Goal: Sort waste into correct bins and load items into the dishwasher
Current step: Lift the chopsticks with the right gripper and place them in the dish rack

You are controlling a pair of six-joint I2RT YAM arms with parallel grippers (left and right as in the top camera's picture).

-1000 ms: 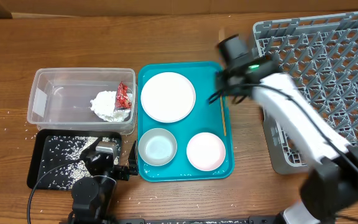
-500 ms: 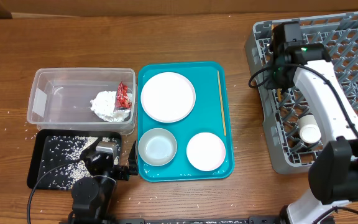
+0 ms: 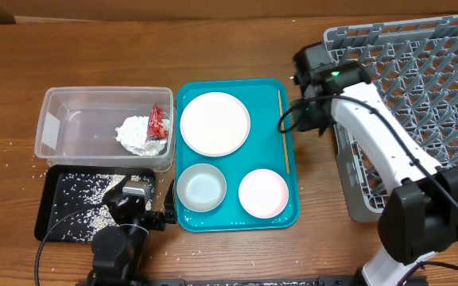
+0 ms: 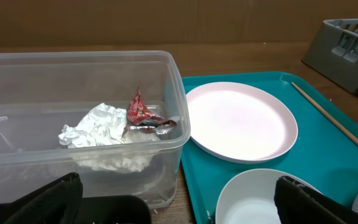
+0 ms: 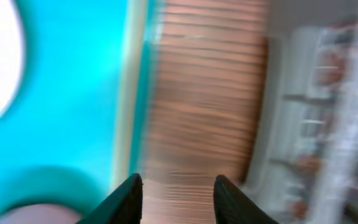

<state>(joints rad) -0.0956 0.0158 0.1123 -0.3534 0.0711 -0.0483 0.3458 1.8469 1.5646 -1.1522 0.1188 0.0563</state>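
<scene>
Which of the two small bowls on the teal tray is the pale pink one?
The bowl nearest the chopstick; the other bowl, nearer the black tray, is white.

Wrapper [image 4: 143,114] and tissue wad [image 4: 101,134] inside clear tub [image 4: 55,84]

Brown wood-grain worktop [image 3: 237,40], overhead view. Four items sit directly on it.

Left: a clear rectangular plastic tub with rounded corners [image 3: 86,119]. Just in front of it is a shallow black rectangular tray [image 3: 43,213], touching it or nearly so.

Centre: a teal rectangular plastic tray [image 3: 265,159], its left edge just beside both.

Right: a large grey plastic lattice dish rack [image 3: 420,79], apart from the teal tray and cut off by the frame edge.

Loose on the wood left of the tub and black tray are small white specks [image 3: 32,162], probably rice grains.
</scene>
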